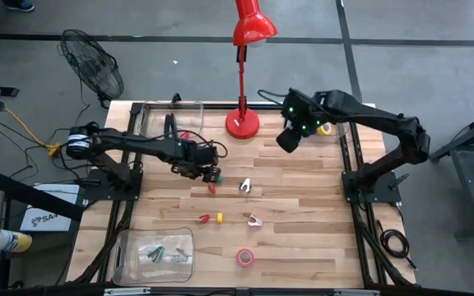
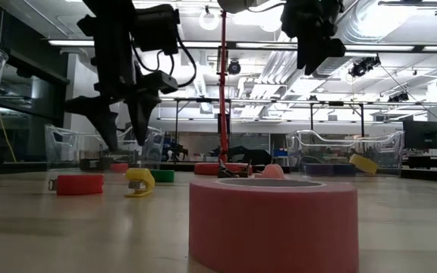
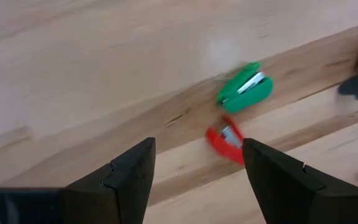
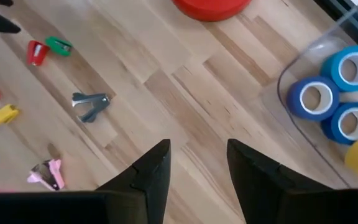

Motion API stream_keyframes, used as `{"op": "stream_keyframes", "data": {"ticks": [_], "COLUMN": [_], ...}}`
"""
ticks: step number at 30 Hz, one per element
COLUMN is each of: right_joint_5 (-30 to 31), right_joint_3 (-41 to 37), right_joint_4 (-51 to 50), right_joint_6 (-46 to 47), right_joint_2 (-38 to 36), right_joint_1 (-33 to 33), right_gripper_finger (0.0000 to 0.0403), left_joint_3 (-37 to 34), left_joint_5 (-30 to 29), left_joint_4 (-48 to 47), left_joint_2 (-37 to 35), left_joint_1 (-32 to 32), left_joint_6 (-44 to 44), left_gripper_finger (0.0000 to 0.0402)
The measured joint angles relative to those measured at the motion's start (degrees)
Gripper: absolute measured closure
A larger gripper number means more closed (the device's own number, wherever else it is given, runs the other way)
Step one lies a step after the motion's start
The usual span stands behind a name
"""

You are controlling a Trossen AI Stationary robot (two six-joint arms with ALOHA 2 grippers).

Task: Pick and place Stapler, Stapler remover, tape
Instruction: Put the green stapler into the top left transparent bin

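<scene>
A small green stapler (image 3: pixel 245 94) and a small red stapler (image 3: pixel 225 140) lie side by side on the wooden table (image 1: pixel 303 238). My left gripper (image 1: pixel 208 171) hovers just above them, open, pointing steeply down, its fingers (image 3: pixel 129 177) empty. A grey stapler remover (image 4: pixel 91 104) and a pink one (image 4: pixel 47 174) lie near the table's middle. A pink tape roll (image 1: pixel 244 257) lies near the front edge. My right gripper (image 1: pixel 288 140) hangs open and empty, high above the table's far right, beside a clear bin (image 4: pixel 303 68) that holds blue tape rolls (image 4: pixel 316 98).
A red lamp's base (image 1: pixel 242 123) stands at the far middle. A red (image 1: pixel 206 218) and a yellow small stapler (image 1: pixel 219 217) lie mid-table. One clear bin (image 1: pixel 167 119) stands far left; another (image 1: pixel 155 251), near left, holds a few items. Bare wood lies at the near right.
</scene>
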Motion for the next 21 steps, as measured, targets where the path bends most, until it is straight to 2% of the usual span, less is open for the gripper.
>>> {"op": "stream_keyframes", "data": {"ticks": [8,15,21], "right_joint_5": [7.65,11.59,12.59], "right_joint_3": [0.0,0.0,0.0], "right_joint_4": [-1.88,-1.92,-1.86], "right_joint_6": [7.59,7.86,5.39], "right_joint_2": [0.0,0.0,0.0], "right_joint_1": [7.47,11.26,13.1], "right_gripper_finger": [0.0253,0.0252,0.0245], "left_joint_3": [0.01,0.02,0.01], "left_joint_5": [-2.96,-6.79,-10.06], "left_joint_4": [3.96,3.84,4.42], "left_joint_2": [2.32,2.6,2.6], "left_joint_1": [-3.48,-6.28,-9.33], "left_joint_6": [-4.09,-12.19,-21.62], "left_gripper_finger": [0.0165,0.0165,0.0165]}}
